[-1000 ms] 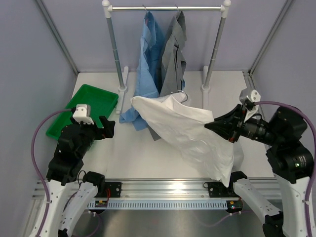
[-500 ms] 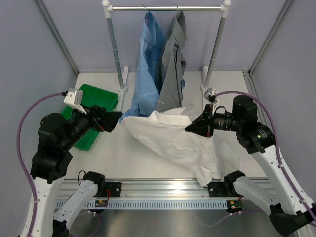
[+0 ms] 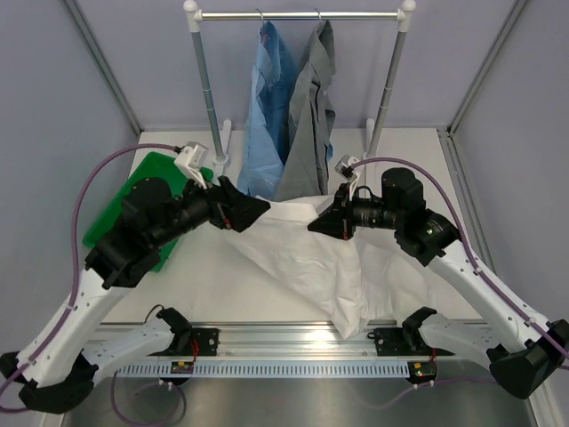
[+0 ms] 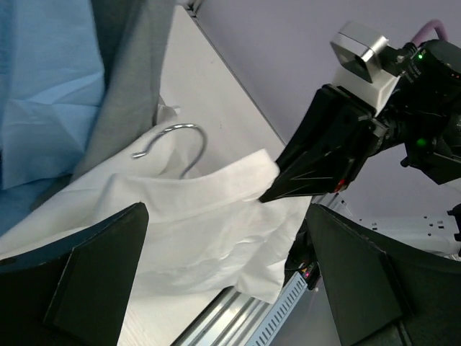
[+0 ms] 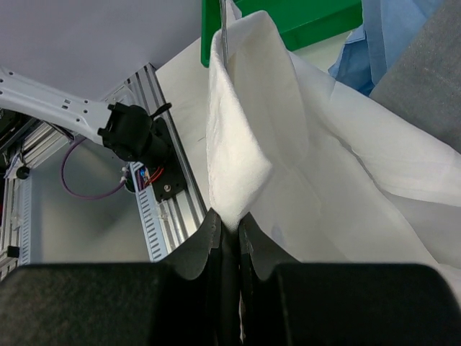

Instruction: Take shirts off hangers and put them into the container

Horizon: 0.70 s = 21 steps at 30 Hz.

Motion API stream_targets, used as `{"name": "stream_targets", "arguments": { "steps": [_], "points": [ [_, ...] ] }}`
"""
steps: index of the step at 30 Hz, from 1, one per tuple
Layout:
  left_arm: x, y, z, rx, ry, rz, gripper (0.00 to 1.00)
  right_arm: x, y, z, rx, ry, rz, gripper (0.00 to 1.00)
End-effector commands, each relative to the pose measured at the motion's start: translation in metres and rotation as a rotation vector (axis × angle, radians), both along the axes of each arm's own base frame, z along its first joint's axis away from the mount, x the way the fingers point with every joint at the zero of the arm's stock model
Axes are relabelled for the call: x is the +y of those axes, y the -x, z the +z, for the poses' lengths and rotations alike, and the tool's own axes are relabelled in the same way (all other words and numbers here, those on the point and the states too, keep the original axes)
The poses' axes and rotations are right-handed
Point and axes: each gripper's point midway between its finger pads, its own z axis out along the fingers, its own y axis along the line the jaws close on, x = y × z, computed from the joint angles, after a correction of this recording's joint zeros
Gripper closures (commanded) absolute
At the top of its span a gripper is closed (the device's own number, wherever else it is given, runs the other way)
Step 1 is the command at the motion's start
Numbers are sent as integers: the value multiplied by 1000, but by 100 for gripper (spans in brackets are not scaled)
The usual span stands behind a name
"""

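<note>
The white shirt (image 3: 307, 258) hangs spread between the two arms, its hem trailing down to the front rail. My right gripper (image 3: 315, 226) is shut on its collar edge (image 5: 238, 166); the pinch shows plainly in the right wrist view at the right gripper (image 5: 229, 225). My left gripper (image 3: 254, 208) stands open just left of the collar, with nothing between its fingers (image 4: 94, 277). The metal hook of a hanger (image 4: 178, 141) sticks out of the white shirt (image 4: 187, 223). The light blue shirt (image 3: 267, 116) and the grey shirt (image 3: 308, 116) hang on the rail. The green container (image 3: 147, 167) lies at the left, mostly under my left arm.
The white-posted rail (image 3: 298, 14) stands at the back of the table, its posts either side of the hanging shirts. Grey walls close in the left, right and back. The aluminium base rail (image 3: 293, 338) runs along the near edge.
My right gripper has carried the white shirt down and leftward to the table's middle. My left arm has swung from above the container rightward to the shirt's collar, still open.
</note>
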Motion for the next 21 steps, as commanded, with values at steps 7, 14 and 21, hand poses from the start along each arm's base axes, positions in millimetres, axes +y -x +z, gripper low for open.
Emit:
{"name": "stream_targets", "arguments": {
  "steps": [7,14,21],
  "points": [
    [-24,-33,7,-96,-162,211,7,28,-1,16,-73,-55,25,100],
    [-20,-48,-16,-72,-305,311,12,32,5,15,-76,-53,42,100],
    [-26,-57,-24,-76,-318,332,25,35,7,12,-80,-47,52,100]
  ]
}}
